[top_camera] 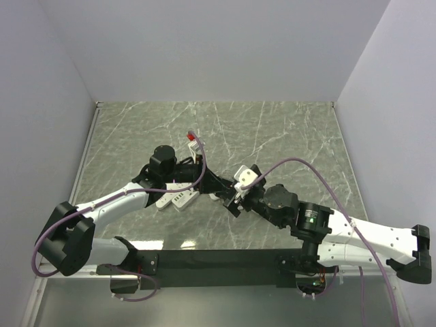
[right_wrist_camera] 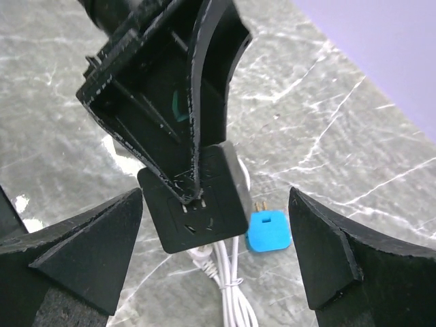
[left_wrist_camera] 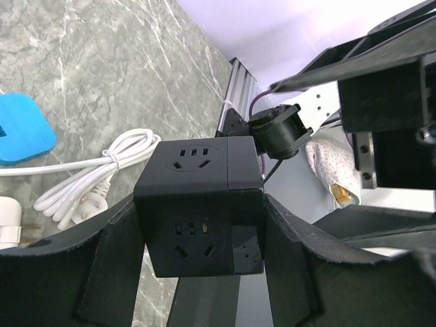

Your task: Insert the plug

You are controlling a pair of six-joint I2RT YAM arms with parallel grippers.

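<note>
My left gripper [left_wrist_camera: 203, 228] is shut on a black cube socket [left_wrist_camera: 197, 201] and holds it above the table, with one socket face towards the camera. In the top view it [top_camera: 215, 184] sits mid-table. My right gripper [right_wrist_camera: 216, 199] is open and empty, its jaws spread wide on either side of the cube [right_wrist_camera: 197, 208], which hangs from the left fingers [right_wrist_camera: 170, 82]. A blue two-pin plug [right_wrist_camera: 268, 230] lies on the table below, beside the cube. It also shows in the left wrist view [left_wrist_camera: 20, 129].
A bundled white cable [right_wrist_camera: 228, 279] with a white plug lies on the marble table [top_camera: 272, 129] under the cube, and shows in the left wrist view [left_wrist_camera: 95, 174]. White parts [top_camera: 176, 198] lie beside the left arm. Grey walls enclose the table.
</note>
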